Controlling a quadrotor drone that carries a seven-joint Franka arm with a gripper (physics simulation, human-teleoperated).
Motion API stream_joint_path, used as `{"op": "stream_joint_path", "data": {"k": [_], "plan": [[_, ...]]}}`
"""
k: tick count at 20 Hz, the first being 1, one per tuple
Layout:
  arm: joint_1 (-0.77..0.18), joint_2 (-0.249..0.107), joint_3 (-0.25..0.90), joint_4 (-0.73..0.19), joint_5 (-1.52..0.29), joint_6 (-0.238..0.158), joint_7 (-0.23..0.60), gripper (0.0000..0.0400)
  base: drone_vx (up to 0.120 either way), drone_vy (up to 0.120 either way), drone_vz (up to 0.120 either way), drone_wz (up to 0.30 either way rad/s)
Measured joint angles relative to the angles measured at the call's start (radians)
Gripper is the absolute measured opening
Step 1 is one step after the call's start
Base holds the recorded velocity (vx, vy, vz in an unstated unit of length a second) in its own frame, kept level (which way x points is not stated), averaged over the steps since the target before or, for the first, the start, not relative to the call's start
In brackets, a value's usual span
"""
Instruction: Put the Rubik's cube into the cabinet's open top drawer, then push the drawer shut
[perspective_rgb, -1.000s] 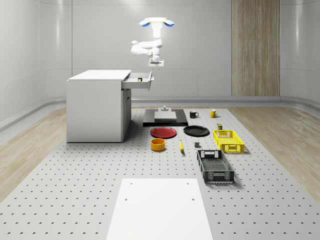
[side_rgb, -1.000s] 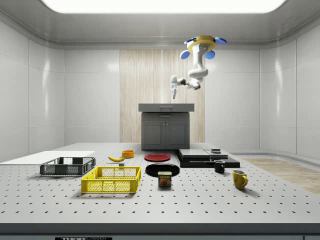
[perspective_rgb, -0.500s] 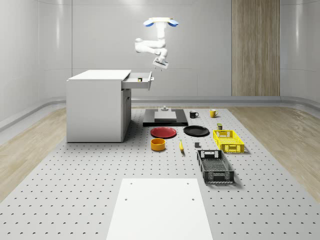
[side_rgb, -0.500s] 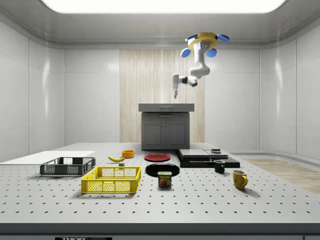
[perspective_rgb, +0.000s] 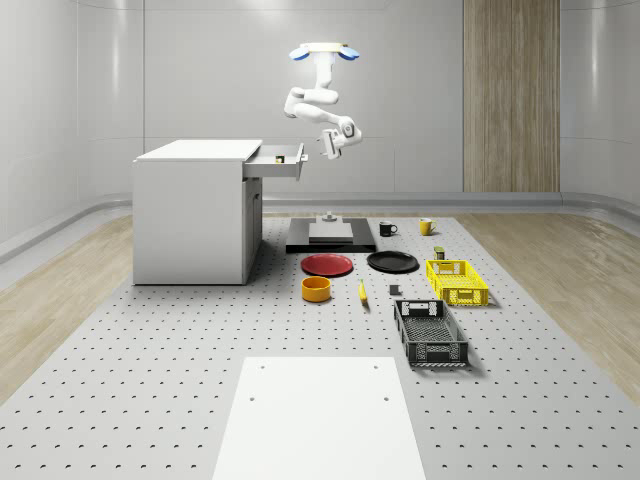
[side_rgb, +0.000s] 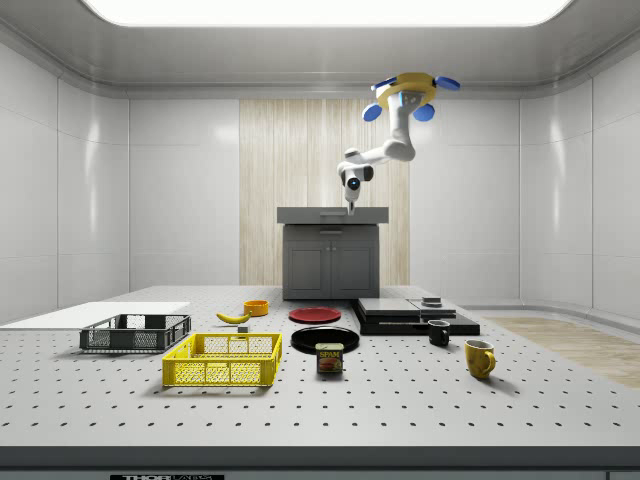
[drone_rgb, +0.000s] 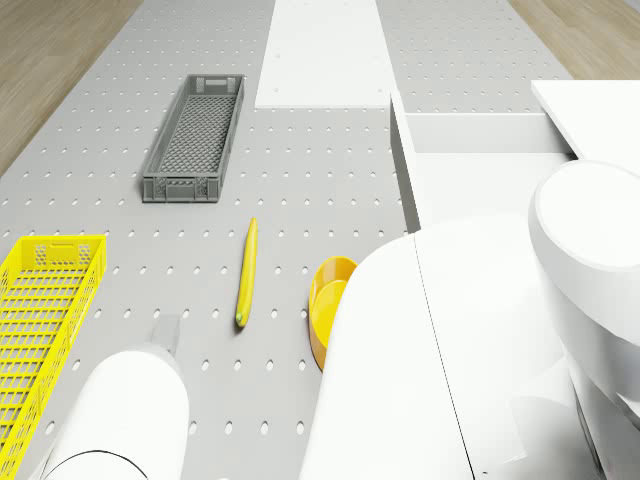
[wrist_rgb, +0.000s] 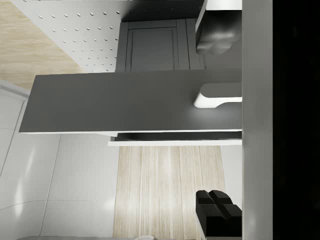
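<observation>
The cube (perspective_rgb: 280, 156) shows as a small speck inside the open drawer (perspective_rgb: 272, 160), which juts from the cabinet (perspective_rgb: 195, 215) toward 3 o'clock in the whole-scene view. Half a second ago the gripper (perspective_rgb: 328, 149) sat higher, just above the drawer front. It has since dropped to the front's level and hangs close off it at 3 o'clock, apart from it. The drone (perspective_rgb: 322, 50) has slid the same way and hovers high, at about 12 o'clock of the gripper. The arm folds down from it in a zigzag, with the elbow out toward 9 o'clock. In the wrist view my fingers (wrist_rgb: 220, 210) look wide open, with nothing between them. Down on the worktop (perspective_rgb: 150, 380), well below, lie a red plate (perspective_rgb: 327, 264), a black plate (perspective_rgb: 392, 262), a bowl (perspective_rgb: 316, 289), a banana (perspective_rgb: 362, 292), a yellow crate (perspective_rgb: 456, 282) and a grey crate (perspective_rgb: 430, 333). Nothing stands between gripper and drawer front.
</observation>
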Motion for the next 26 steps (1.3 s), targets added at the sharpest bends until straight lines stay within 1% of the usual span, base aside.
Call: {"op": "stream_joint_path", "data": {"k": [2, 5, 7, 12, 13, 14, 15, 17, 19, 21, 22, 26], "plan": [[-0.057, 0.010, -0.016, 0.043, 0.030, -0.036, 0.028, 0.0400, 0.000, -0.020, -0.120, 0.000], [-0.112, 0.017, -0.033, 0.086, 0.062, -0.066, 0.055, 0.0400, 0.000, -0.120, -0.120, 0.000], [-0.136, 0.019, -0.041, 0.104, 0.076, -0.077, 0.066, 0.0400, 0.000, -0.060, -0.020, 0.000], [-0.169, 0.017, -0.053, 0.128, 0.098, -0.088, 0.081, 0.0400, 0.000, -0.120, 0.000, 0.000], [-0.173, 0.016, -0.055, 0.131, 0.101, -0.089, 0.082, 0.0335, 0.000, -0.120, 0.000, 0.000], [-0.177, 0.015, -0.056, 0.133, 0.104, -0.089, 0.084, 0.0284, 0.000, -0.120, 0.000, 0.000], [-0.180, 0.014, -0.058, 0.135, 0.106, -0.089, 0.085, 0.0245, 0.000, -0.120, 0.000, 0.000], [-0.184, 0.012, -0.060, 0.138, 0.110, -0.088, 0.087, 0.0190, 0.000, -0.120, 0.000, 0.000], [-0.188, 0.009, -0.062, 0.140, 0.113, -0.087, 0.088, 0.0156, 0.000, -0.120, 0.000, 0.000], [-0.191, 0.007, -0.063, 0.141, 0.116, -0.085, 0.089, 0.0136, 0.000, -0.120, 0.000, 0.000], [-0.193, 0.006, -0.064, 0.141, 0.118, -0.084, 0.090, 0.0129, 0.000, -0.080, 0.000, 0.000], [-0.179, -0.006, -0.072, 0.129, 0.105, -0.077, 0.080, 0.0114, 0.000, 0.000, 0.000, 0.000]]}}
